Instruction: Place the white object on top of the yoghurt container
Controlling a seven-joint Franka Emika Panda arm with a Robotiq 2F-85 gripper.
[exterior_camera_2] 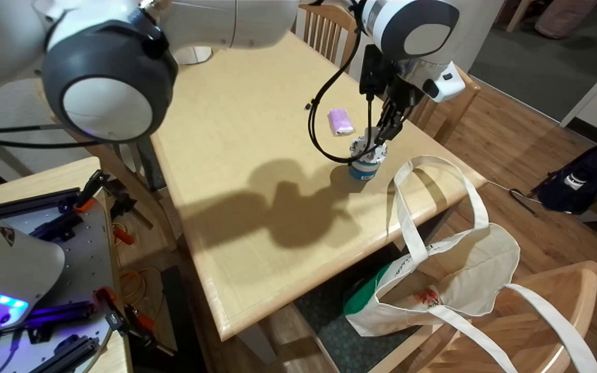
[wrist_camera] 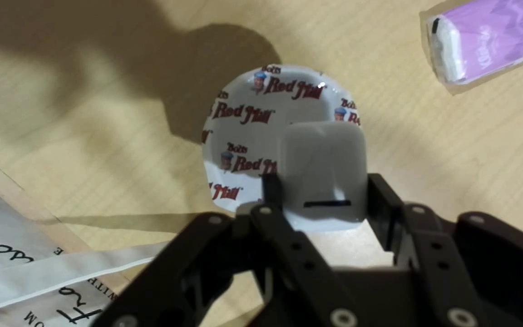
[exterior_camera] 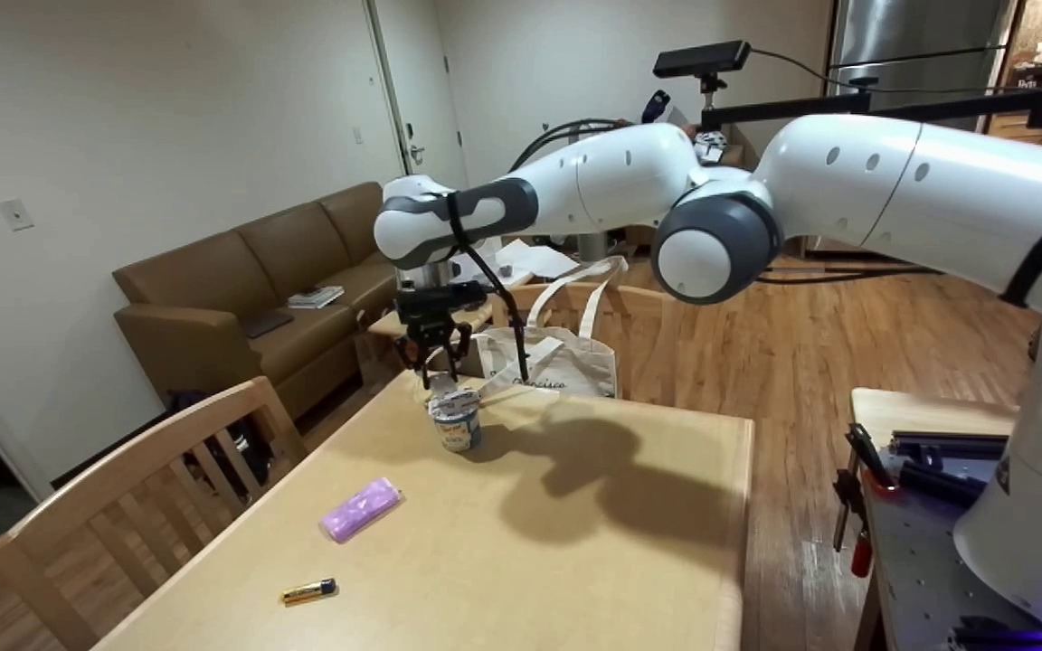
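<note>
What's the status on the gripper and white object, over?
Gripper clamped on white object. Object over yoghurt container, contact with lid unclear. No obstruction seen between them.

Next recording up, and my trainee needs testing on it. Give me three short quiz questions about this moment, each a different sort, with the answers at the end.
1. In the wrist view, which two words in large red lettering repeat across the top of the cup?
2. Which item does the hand grip? A) the battery; B) the white piece; C) the purple packet.
3. True or false: the cup lies on its side.

Key
1. Red Mill
2. B
3. False; it stands upright on the table.
</note>
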